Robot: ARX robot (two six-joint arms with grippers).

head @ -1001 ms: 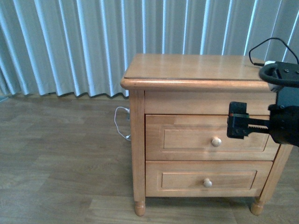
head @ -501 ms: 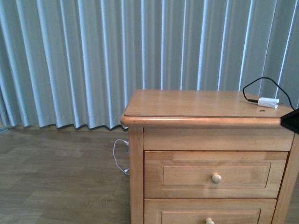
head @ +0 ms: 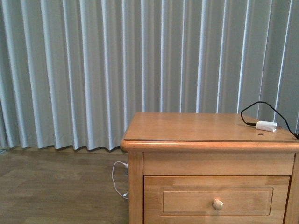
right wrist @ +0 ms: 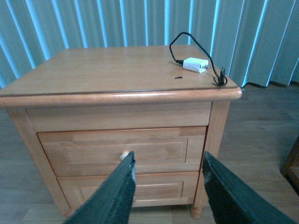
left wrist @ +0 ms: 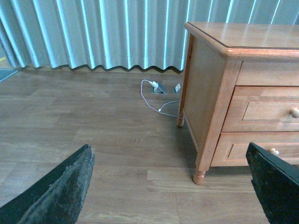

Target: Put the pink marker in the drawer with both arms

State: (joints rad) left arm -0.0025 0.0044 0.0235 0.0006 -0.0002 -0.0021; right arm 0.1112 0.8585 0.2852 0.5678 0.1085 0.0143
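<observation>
Item: nightstand [head: 187,128], honey wood, lower right of the front frame. Top drawer [head: 217,200] shut, round pale knob [head: 217,204] at its centre. In my right wrist frame the same drawer [right wrist: 126,151] sits mid-frame, its knob [right wrist: 124,155] peeping just beside my near finger; a second drawer [right wrist: 135,191] lies beneath.

Item: white plug [head: 266,125] on black cable [head: 254,109], far right of the nightstand top; also upper right of the top in the right wrist frame [right wrist: 195,65]. Not the task's thing.

Item: pink marker. Not found in any frame; neither on the top nor on the floor [left wrist: 93,135] that I can see.

Item: my right jaws [right wrist: 166,193], spread apart, empty, both fingers low in the frame before the drawer fronts. My left jaws [left wrist: 170,186], spread wide, empty, over bare floor left of the nightstand.

Step in hand, as I judge it: searching for the marker before any opening. Best done by sweeping the view slowly and keeping the top and knob in frame. When opening, centre the right jaws on the knob and pull straight out.

Change from the earlier front frame: the nightstand now sits lower, more curtain [head: 93,70] shows, the lower drawer has left view, and my right arm no longer shows.
</observation>
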